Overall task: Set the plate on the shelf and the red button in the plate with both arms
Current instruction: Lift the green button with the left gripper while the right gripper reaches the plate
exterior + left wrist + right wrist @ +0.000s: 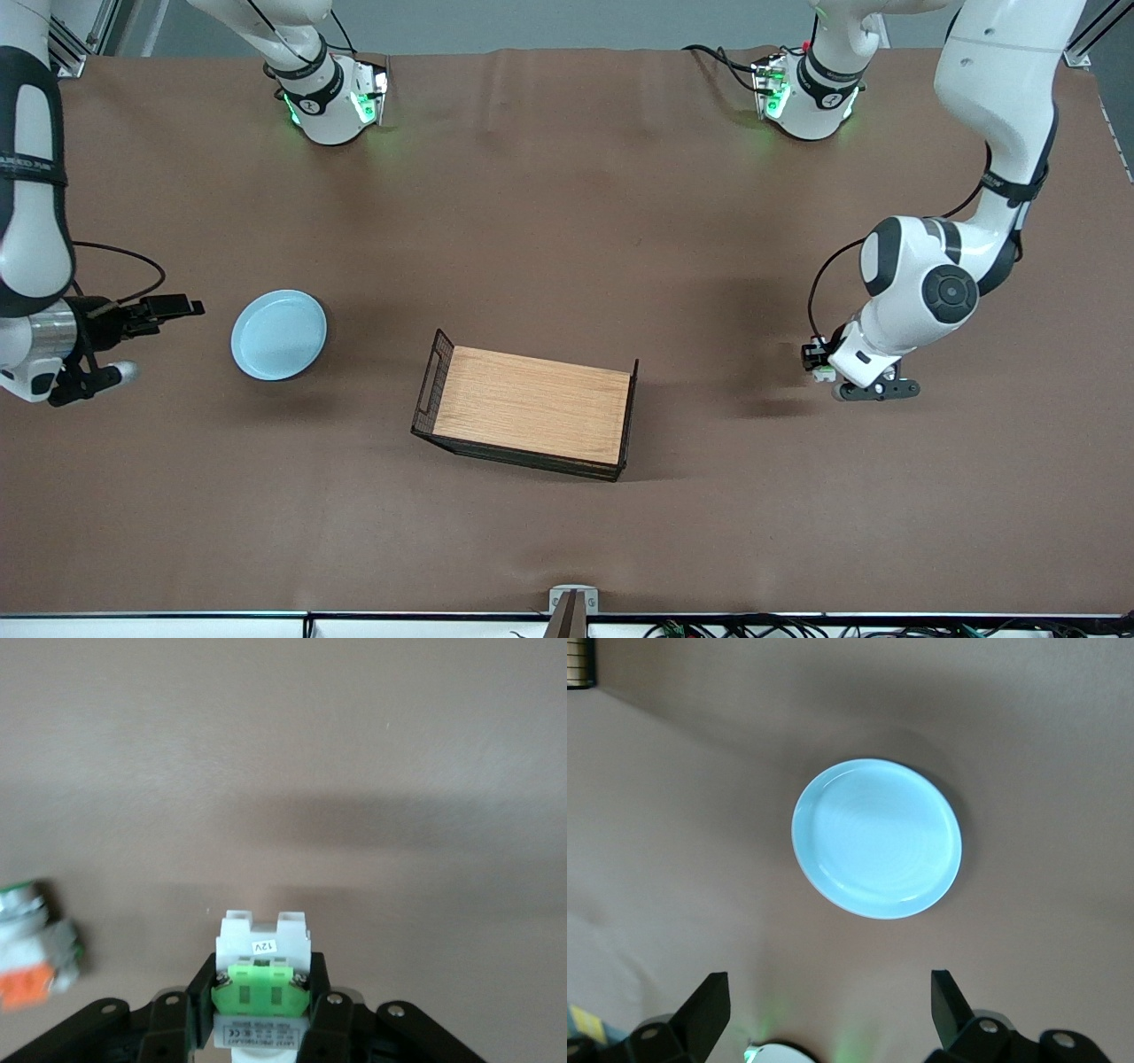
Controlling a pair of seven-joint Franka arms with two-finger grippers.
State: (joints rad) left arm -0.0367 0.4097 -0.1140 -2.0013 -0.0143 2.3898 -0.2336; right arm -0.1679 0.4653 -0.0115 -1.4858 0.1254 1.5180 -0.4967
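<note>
The pale blue plate lies on the brown table toward the right arm's end. My right gripper hangs open beside it, fingers wide apart with nothing between them. My left gripper is low over the table at the left arm's end. It is shut on the red button, with the black fingers pressing both sides of its green block and grey-white body. The button's red cap is hidden, and the front view hides part of the button under the hand.
A black wire basket with a wooden board stands in the middle of the table, nearer the front camera than the plate; one corner of the basket shows in the right wrist view. A similar white part with an orange block lies near the left gripper.
</note>
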